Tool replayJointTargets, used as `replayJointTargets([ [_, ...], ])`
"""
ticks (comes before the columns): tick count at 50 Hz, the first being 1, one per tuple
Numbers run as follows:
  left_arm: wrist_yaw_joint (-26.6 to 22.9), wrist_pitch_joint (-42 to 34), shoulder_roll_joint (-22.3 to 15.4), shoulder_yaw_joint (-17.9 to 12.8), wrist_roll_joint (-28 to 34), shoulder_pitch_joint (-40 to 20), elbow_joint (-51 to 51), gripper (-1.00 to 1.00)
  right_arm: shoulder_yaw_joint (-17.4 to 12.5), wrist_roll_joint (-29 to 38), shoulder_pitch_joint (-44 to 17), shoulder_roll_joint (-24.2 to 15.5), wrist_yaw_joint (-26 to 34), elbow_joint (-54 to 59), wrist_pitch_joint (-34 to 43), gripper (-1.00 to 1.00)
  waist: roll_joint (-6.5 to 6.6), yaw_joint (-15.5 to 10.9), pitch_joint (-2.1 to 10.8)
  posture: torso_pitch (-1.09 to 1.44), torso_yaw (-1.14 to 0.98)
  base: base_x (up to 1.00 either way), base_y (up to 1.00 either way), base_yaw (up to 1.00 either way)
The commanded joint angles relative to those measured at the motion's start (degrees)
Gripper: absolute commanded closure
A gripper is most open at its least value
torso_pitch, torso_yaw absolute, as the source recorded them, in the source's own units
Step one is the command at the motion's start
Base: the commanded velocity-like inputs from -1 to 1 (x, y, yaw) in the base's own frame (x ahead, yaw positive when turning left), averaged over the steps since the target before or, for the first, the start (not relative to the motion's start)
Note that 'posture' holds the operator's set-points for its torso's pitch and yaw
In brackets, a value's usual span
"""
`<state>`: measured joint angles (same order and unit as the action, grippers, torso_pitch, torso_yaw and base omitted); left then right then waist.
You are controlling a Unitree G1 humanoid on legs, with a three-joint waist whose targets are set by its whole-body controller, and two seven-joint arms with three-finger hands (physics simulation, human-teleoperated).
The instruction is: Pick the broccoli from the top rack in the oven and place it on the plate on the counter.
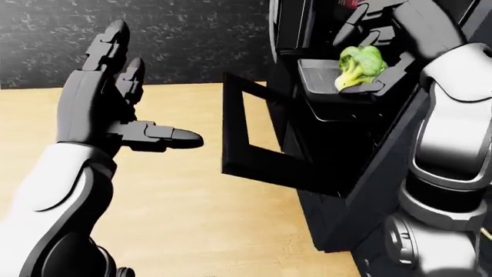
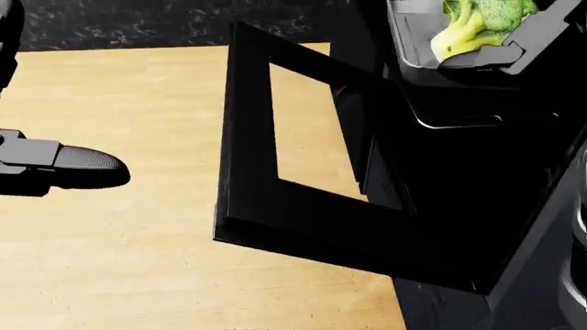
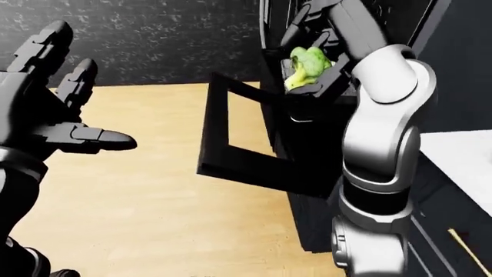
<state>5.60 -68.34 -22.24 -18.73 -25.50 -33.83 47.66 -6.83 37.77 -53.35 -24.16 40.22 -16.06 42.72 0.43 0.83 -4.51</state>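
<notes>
1. The right hand (image 1: 361,69) has its dark fingers (image 2: 514,51) closed round the broccoli (image 1: 358,64), one finger running under the pale stalk and the others hidden behind the green head in the left-eye view.
2. The broccoli sits in that grip over the near-left corner of the grey oven tray (image 2: 404,41). Whether the stalk touches the tray rim cannot be told.
3. Judged from its look, the broccoli is light and fairly stiff at the stalk, while the floret head is crumbly and would shed bits under a hard squeeze. The stalk and the base of the head are the sound places to hold; the bumpy surface should not slip much.
4. The left hand (image 1: 108,109) is empty, fingers spread wide with the thumb (image 2: 82,165) pointing right, raised over the wooden floor (image 2: 119,261), well apart from the oven.
5. The oven door (image 2: 275,199) hangs open below the tray, its left edge reaching out over the floor.
6. A pale counter corner (image 3: 461,153) shows at the right edge of the right-eye view; no plate is visible.
</notes>
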Motion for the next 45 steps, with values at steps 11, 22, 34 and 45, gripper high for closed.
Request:
replayJointTargets([
  [11, -0.9, 1.5, 0.5, 1.1, 0.9, -1.2, 0.8, -1.0, -2.4, 0.8, -1.1, -2.7, 0.0, -5.5, 1.7, 1.0, -1.09, 0.4, 3.13, 0.0, 0.0, 0.0, 0.0, -1.0],
  [22, -1.8, 1.6, 1.1, 1.1, 2.0, -0.6, 1.2, -1.0, -2.6, 0.0, -1.2, -3.2, -0.3, -5.6, 1.5, 1.0, 5.83, 0.3, 0.56, 0.0, 0.0, 0.0, 0.0, -1.0],
  [34, -1.7, -0.1, 0.9, 0.6, 1.5, -2.2, 1.6, -1.0, -2.6, -1.0, -1.8, -3.5, -0.4, -5.8, 2.3, 1.0, 0.1, -1.2, 0.57, 0.0, 0.0, 0.08, -0.11, -0.12],
  [45, -1.9, 0.8, 0.7, 0.6, 1.6, -1.5, 1.2, -1.0, -2.2, -0.6, -1.5, -3.2, -0.5, -5.3, 1.2, 1.0, 1.13, -2.5, 1.19, 0.0, 0.0, 0.37, -0.29, 0.0],
])
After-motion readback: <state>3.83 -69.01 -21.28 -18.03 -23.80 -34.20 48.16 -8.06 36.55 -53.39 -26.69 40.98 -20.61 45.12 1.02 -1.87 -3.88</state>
